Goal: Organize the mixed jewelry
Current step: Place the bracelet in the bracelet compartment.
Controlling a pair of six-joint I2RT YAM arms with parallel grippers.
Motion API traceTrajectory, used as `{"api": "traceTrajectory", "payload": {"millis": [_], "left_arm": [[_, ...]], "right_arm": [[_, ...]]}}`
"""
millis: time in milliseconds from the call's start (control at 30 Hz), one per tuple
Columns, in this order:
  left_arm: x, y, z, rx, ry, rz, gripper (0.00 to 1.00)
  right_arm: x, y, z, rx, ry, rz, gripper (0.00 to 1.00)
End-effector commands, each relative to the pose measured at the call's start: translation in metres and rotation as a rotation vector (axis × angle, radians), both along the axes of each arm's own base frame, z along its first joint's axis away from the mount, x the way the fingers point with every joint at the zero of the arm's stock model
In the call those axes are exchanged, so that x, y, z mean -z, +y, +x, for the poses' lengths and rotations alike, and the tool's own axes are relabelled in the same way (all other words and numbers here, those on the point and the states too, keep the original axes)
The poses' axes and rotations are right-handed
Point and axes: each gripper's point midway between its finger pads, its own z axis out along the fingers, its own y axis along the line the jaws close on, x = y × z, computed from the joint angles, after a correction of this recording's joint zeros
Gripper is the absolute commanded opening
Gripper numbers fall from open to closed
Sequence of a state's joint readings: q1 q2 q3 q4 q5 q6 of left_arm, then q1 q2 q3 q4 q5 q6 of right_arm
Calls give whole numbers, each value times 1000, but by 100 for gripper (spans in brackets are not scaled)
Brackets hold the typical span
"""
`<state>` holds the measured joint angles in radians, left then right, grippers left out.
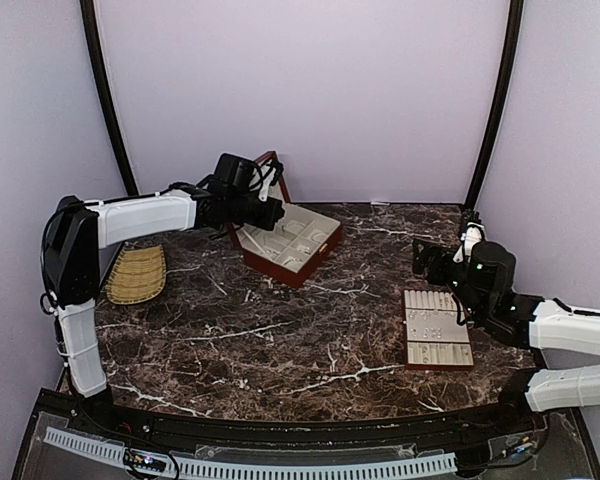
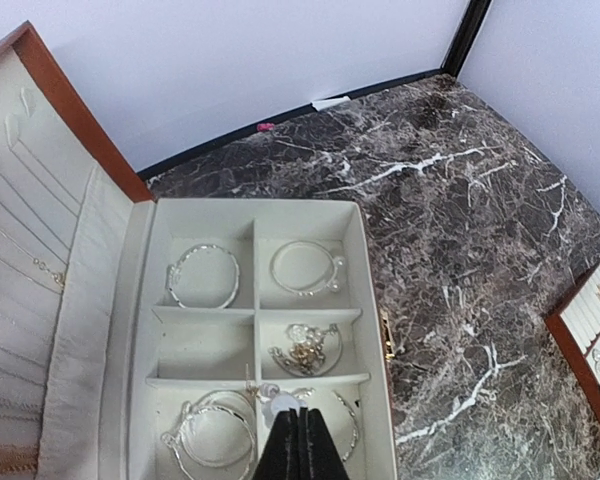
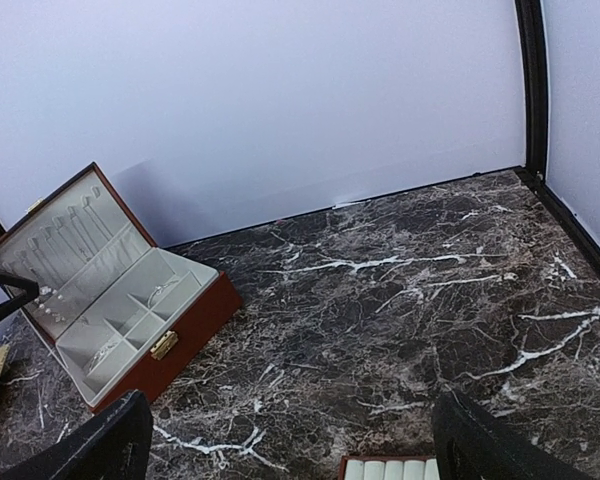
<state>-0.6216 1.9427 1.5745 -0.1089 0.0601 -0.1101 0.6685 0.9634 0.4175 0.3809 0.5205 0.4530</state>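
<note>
The red-brown wooden box (image 1: 305, 262) stands open at the back of the marble table, lid up. My left gripper (image 2: 298, 412) hovers over its near compartments with its black fingers (image 2: 315, 450) pressed together. A tiny pale, silvery jewelry piece (image 2: 276, 402) sits right at the tips and looks pinched. The cream compartments hold silvery bangles (image 2: 205, 275) and a tangled bunch of small pieces (image 2: 305, 348). My right gripper (image 3: 290, 425) hangs wide open above bare marble with nothing between its fingers, just behind the cream slotted tray (image 1: 437, 328).
A woven basket (image 1: 137, 273) lies at the left table edge beside the left arm. The slotted tray (image 3: 390, 468) shows at the bottom of the right wrist view, with the box (image 3: 170, 335) far to its left. Purple walls close in the back and sides.
</note>
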Motion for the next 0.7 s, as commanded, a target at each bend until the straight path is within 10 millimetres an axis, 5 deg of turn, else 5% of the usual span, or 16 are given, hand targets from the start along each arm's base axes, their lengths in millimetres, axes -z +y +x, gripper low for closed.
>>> {"api": "traceTrajectory", "payload": {"millis": [0, 300, 667], "left_arm": [[-23, -3, 23, 14, -75, -63, 0], [-7, -6, 54, 13, -110, -12, 0], [21, -3, 68, 2, -97, 35, 0]], "right_arm": [[0, -2, -1, 9, -6, 30, 98], [2, -1, 1, 9, 0, 33, 98], [6, -3, 0, 17, 14, 29, 98]]}}
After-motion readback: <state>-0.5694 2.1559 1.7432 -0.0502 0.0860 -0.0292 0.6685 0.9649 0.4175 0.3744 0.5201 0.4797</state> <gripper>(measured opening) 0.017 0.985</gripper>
